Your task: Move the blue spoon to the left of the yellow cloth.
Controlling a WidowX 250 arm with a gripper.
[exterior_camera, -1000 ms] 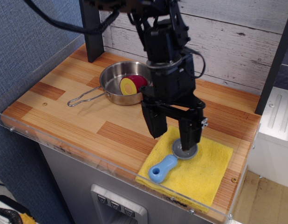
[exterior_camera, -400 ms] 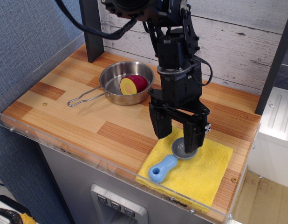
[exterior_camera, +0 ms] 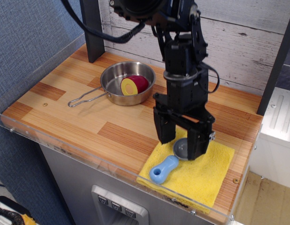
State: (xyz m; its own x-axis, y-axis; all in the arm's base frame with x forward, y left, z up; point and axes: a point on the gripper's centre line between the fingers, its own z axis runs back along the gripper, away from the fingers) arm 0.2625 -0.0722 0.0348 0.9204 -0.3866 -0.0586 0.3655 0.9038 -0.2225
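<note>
The black robot gripper [exterior_camera: 181,146] hangs low over the square, fuzzy, bright yellow cloth [exterior_camera: 201,176], and its two fingers are spread wide apart with nothing held between them. The little blue spoon [exterior_camera: 166,166], with its round grey bowl and chunky light-blue handle, lies on the left part of the yellow cloth. The grey bowl sits just under one finger [exterior_camera: 195,142], and I cannot tell if they touch. The handle points toward the front edge of the striped wooden table [exterior_camera: 65,112]. Farther back sits a shiny steel pan with a wire handle [exterior_camera: 118,86], and a red and yellow toy [exterior_camera: 133,85] rests inside it.
</note>
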